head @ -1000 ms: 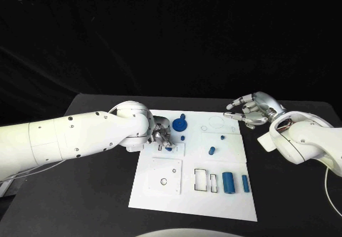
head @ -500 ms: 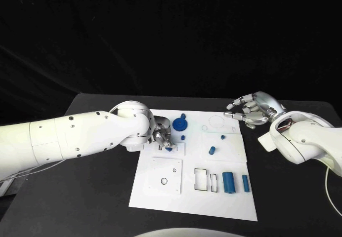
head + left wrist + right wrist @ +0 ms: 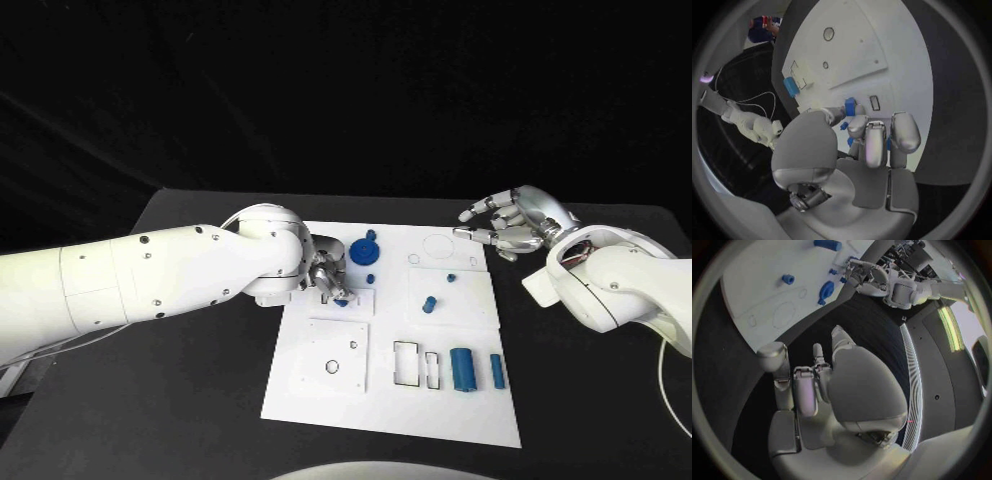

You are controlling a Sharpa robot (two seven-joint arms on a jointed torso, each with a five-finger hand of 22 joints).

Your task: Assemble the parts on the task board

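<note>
Head view shows the flat white rectangular task board [image 3: 433, 400] lying on the black surface [image 3: 188, 400], with the left hand [image 3: 323, 277] lowered over its far-left region and the right hand [image 3: 508, 225] raised off the board's far right corner. Left wrist view shows the left fingers [image 3: 869, 140] curled together with a small blue plastic part [image 3: 851, 106] pinched at their tips, just above the board beside a small rectangular slot [image 3: 874, 102]. The right hand holds nothing, its fingers loosely curled and apart. Other blue parts lie loose on the board: a round disc [image 3: 364, 251] near the far edge, a short peg [image 3: 428, 304] mid-board, and a larger cylinder [image 3: 463, 369] with a slimmer pin [image 3: 498, 371] beside it near the right edge. Judgement: these pieces appear rigid, light and smooth, so liable to slip or roll; the cylinders are best taken across their midsection, the disc by its rim. The board looks thin and may shift under side load.
</note>
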